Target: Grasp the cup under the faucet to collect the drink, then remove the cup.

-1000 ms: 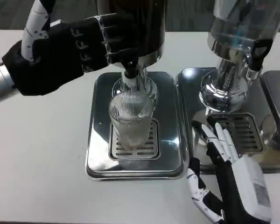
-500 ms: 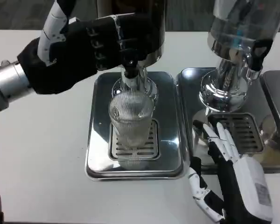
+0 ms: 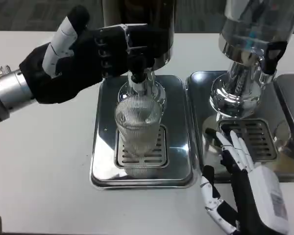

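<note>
In the head view, the ribbed cup (image 3: 137, 129) is seen upright at frame centre on the drip tray (image 3: 103, 166), directly under the faucet (image 3: 138, 73). The left hand (image 3: 83, 56), upper left, is raised at the faucet; whether its fingers press the lever cannot be told. The right hand (image 3: 245, 188), lower right, lies spread and empty, well apart from the cup.

The ribbed clear glass cup (image 3: 137, 128) stands on a shiny silver drip tray (image 3: 176, 147) with a slotted grate. The left hand (image 3: 83, 54) shows black; the table (image 3: 39, 161) is white.
</note>
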